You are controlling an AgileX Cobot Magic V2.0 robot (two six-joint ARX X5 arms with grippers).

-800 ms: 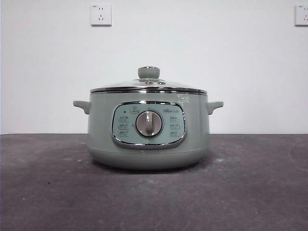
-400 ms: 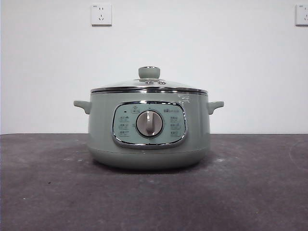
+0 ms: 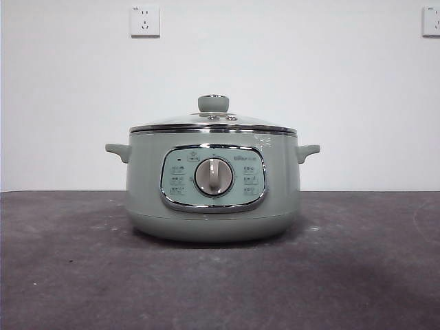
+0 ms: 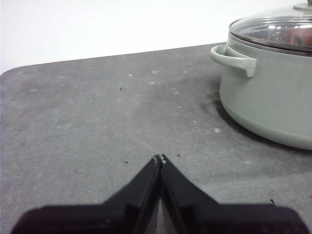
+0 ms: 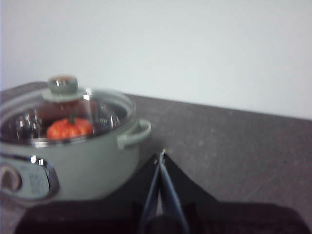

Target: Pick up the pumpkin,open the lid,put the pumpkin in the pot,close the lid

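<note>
Fingers of both the left gripper [image 4: 160, 158] and right gripper [image 5: 162, 152] are sitting clenched and empty, only the right one shifting lately, as the pumpkin [image 5: 68, 127] is resting inside the pot [image 3: 212, 182] under the lid [image 3: 213, 118], center frame, suggesting the job is done.

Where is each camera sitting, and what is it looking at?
Front view: low, near table height, looking level at the large sage-green round pot wearing its domed glass lid; no arm shows.
Left wrist view: on the left arm, looking across the grey table at the pot's handle side; the left gripper shows, jaws shut.
Right wrist view: on the right arm, at the pot's other side; the small orange pumpkin shows through the lid; the right gripper is shut.
All three share pot and lid.
</note>
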